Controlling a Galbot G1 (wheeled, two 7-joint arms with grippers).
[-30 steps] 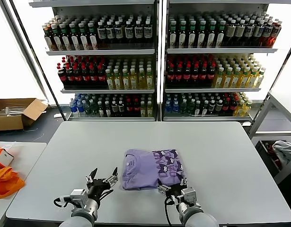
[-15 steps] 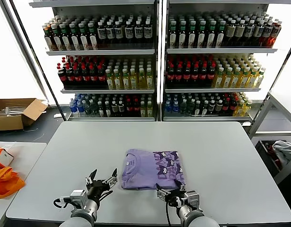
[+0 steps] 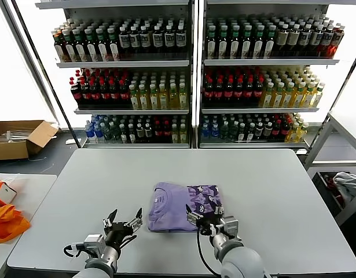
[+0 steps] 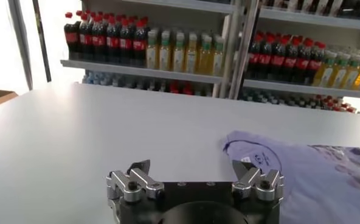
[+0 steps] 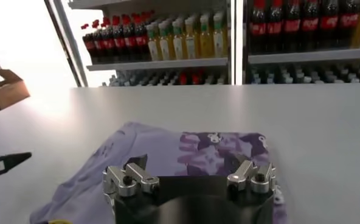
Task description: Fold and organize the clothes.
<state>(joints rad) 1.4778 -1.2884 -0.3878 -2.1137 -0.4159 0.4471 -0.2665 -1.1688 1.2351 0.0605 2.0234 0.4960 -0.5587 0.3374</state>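
Observation:
The clothes are one lavender T-shirt [image 3: 180, 205], folded into a rectangle near the table's front centre, its dark purple and white print on the right half. My right gripper [image 3: 207, 219] hovers open over the shirt's near right edge with nothing between its fingers. In the right wrist view the shirt [image 5: 168, 146] lies just past the right gripper [image 5: 191, 164]. My left gripper [image 3: 123, 223] stands open above bare table, a short way left of the shirt. In the left wrist view the left gripper [image 4: 192, 167] is empty and the shirt [image 4: 301, 176] lies off to one side.
The grey table [image 3: 270, 191] extends wide behind and beside the shirt. Drink shelves [image 3: 192, 87] stand behind it. An orange bag [image 3: 7, 223] lies on a side table at the left, a cardboard box [image 3: 15, 138] on the floor, and a whitish cloth bundle [image 3: 348, 185] at the right.
My right gripper has moved forward and slightly left, from off the shirt's near edge to over it. The left gripper has barely shifted. The shirt has not moved.

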